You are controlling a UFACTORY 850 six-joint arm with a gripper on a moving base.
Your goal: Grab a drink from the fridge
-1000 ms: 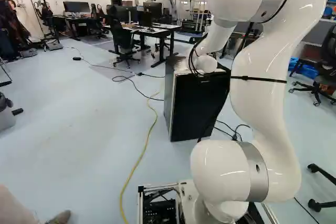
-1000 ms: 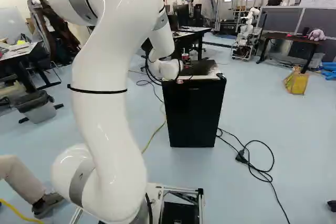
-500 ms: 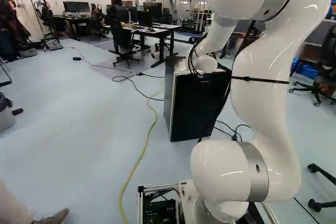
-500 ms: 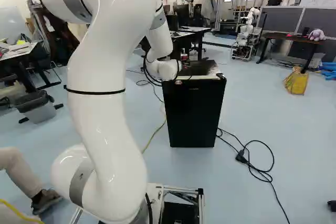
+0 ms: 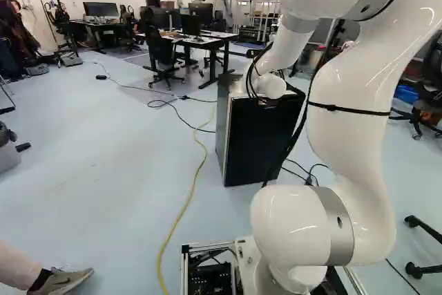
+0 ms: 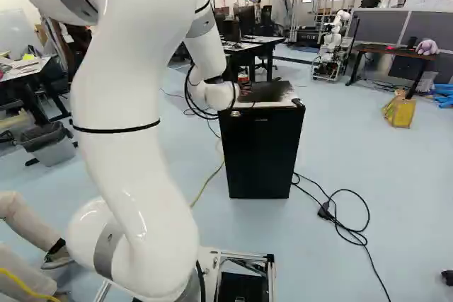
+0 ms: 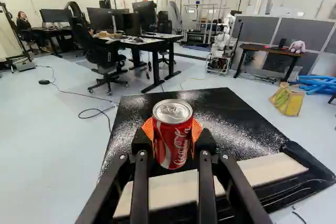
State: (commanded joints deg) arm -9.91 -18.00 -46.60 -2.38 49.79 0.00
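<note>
In the right base view, the black fridge (image 6: 260, 153) stands with its door shut, beyond the arm's wrist end, which hides my gripper in both base views. Seen from the wrist, the gripper (image 7: 172, 136) has its orange pads pressed on two sides of an upright red drink can (image 7: 173, 142), whose silver top faces up. Can and fingers are over the dark, speckled top of the fridge (image 7: 226, 124); whether the can's base touches that top I cannot tell. The fridge's inside is hidden.
A yellow cable (image 5: 181, 215) crosses the floor left of the fridge, and black cables (image 6: 347, 228) lie to its right. Desks and an office chair (image 7: 100, 51) stand beyond. Another robot (image 7: 220, 45) and a yellow bag (image 7: 287, 99) are farther back.
The upper arm has drawn back towards the base and swung leftward in the right base view. Its wrist end has shifted slightly left there. The base and fridge have stayed put.
</note>
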